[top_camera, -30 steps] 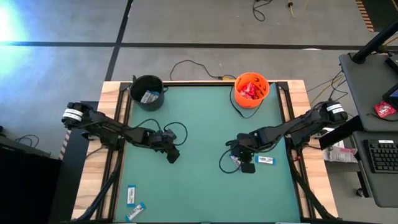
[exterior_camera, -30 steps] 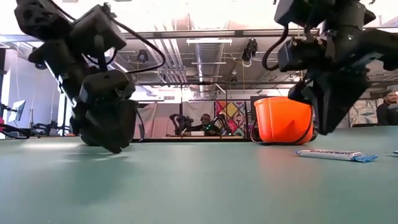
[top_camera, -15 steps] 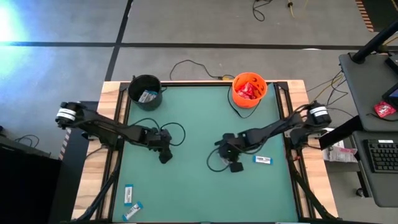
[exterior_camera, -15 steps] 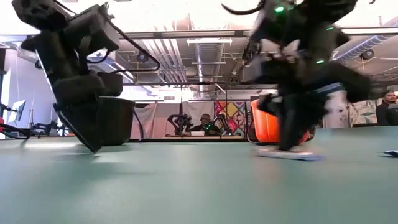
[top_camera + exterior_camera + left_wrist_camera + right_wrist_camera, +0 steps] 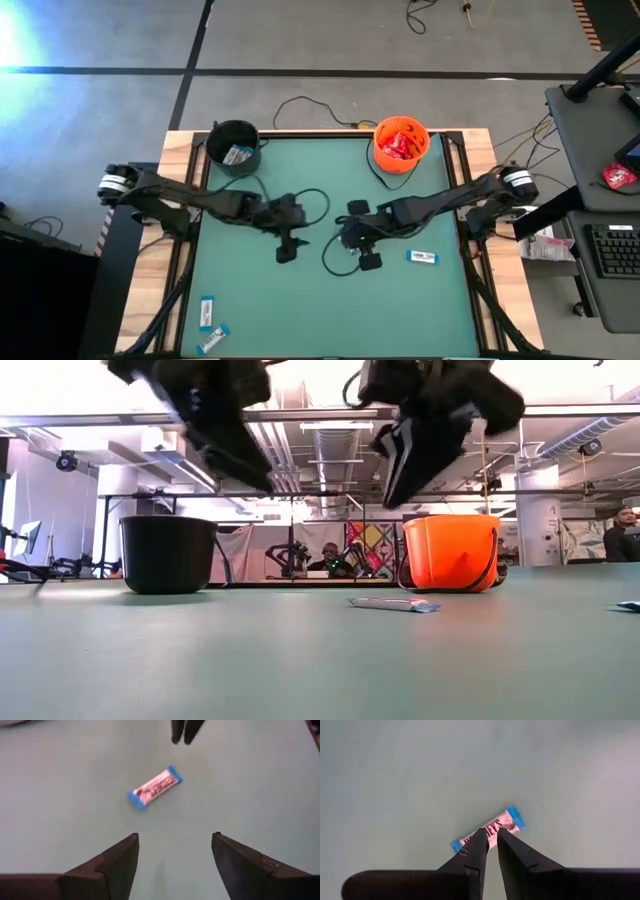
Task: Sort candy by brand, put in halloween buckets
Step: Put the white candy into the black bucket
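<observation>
White-and-blue bar is seen flat on the green bench, right of centre, apart from both hands. It belongs with the same kind already in the black bucket at the far left corner; red packets are in the orange bucket at the far right.

Step judged: bar pickup. It should be straddled across its narrow width, with fingers lowered to the bench before closing, as the wrapper is thin and likely slippery.

Right hand is raised mid-bench, fingers nearly closed on nothing, bar just beyond the tips in its wrist view.

Left hand is raised beside it, fingers spread wide and empty, bar ahead in its view.

Two more bars lie at the near left edge.
</observation>
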